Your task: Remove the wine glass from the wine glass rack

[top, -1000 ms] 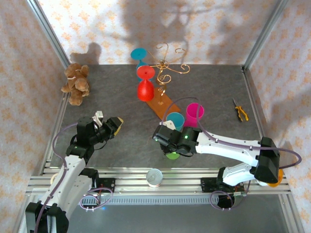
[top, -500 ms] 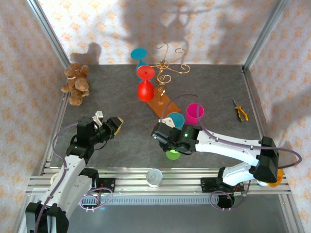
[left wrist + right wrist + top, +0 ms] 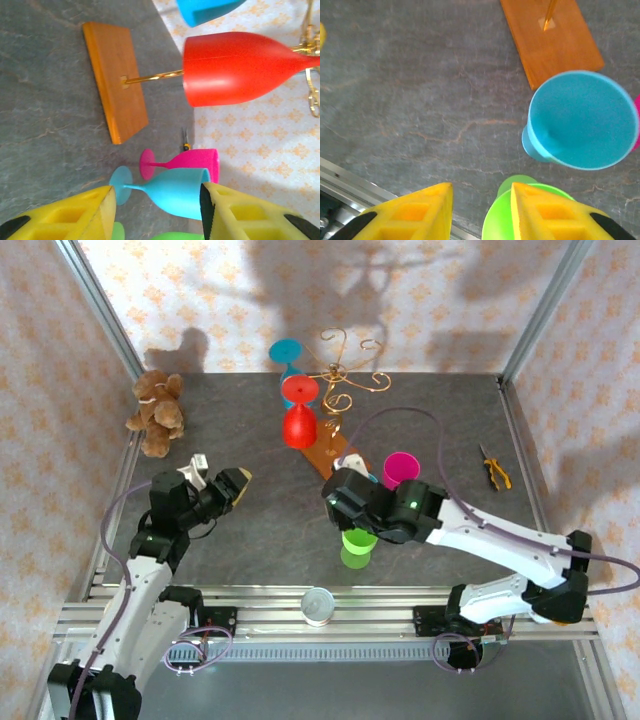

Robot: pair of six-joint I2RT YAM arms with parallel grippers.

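The gold wire wine glass rack (image 3: 341,377) stands on its brown wooden base (image 3: 334,454) (image 3: 115,85) (image 3: 551,41). A red wine glass (image 3: 298,424) (image 3: 235,67) hangs upside down from one arm, and a blue one (image 3: 285,350) (image 3: 205,10) hangs behind it. My left gripper (image 3: 226,486) (image 3: 156,210) is open and empty, well left of the rack and facing it. Open too, my right gripper (image 3: 348,508) (image 3: 482,200) hovers with bare table between its fingers. A green glass (image 3: 358,539) (image 3: 497,225) stands just beneath its right finger.
A teal glass (image 3: 371,478) (image 3: 582,120) (image 3: 175,190) and a magenta glass (image 3: 402,470) (image 3: 190,160) stand upright right of the base. A teddy bear (image 3: 155,412) sits at the back left, pliers (image 3: 493,468) lie at the right, and a silver can (image 3: 318,605) sits on the front rail.
My right gripper has opened, let go of the green glass and lifted back toward the rack, leaving the glass standing. The left arm has shifted slightly up and left.
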